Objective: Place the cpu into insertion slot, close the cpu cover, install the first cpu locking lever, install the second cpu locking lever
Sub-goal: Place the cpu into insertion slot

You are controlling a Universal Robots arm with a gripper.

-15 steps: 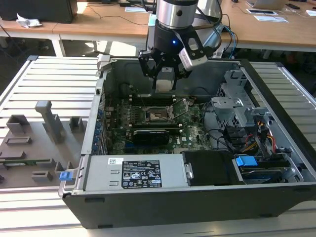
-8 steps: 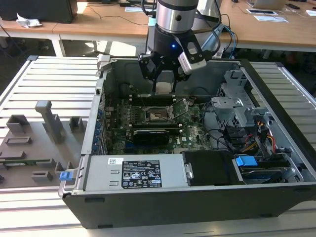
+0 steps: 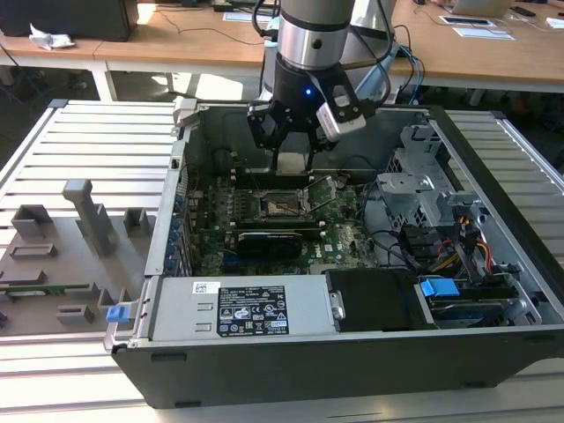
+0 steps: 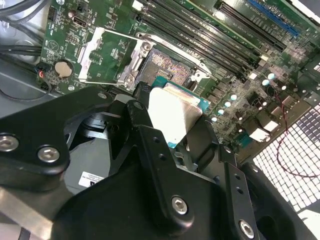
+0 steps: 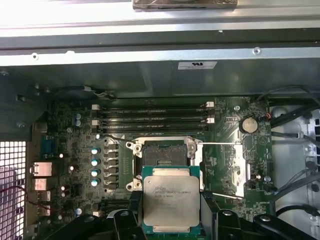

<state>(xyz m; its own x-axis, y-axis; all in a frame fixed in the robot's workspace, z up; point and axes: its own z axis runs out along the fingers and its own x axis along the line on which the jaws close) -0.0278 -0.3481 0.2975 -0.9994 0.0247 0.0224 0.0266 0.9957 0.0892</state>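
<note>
Cpu [image 5: 171, 202] pinched by its edges in the claw [image 3: 291, 155], silver top up, hovering just short of the slot [image 5: 162, 156], not yet in it. Beyond, slot bare and dark, cover [image 5: 231, 170] swung open beside it, both thin levers [image 5: 222, 144] unlatched. Judged from that: first step under way, nothing seated; cover and both levers left to do. Offered by the first wrist view: cpu face and open slot square-on, gap between them plain. Offered by the second wrist view: black fingers [image 4: 202, 145] bearing on the cpu's sides. Offered by the exterior view, upper middle of frame: arm [image 3: 308, 35] down inside the open case [image 3: 308, 374].
</note>
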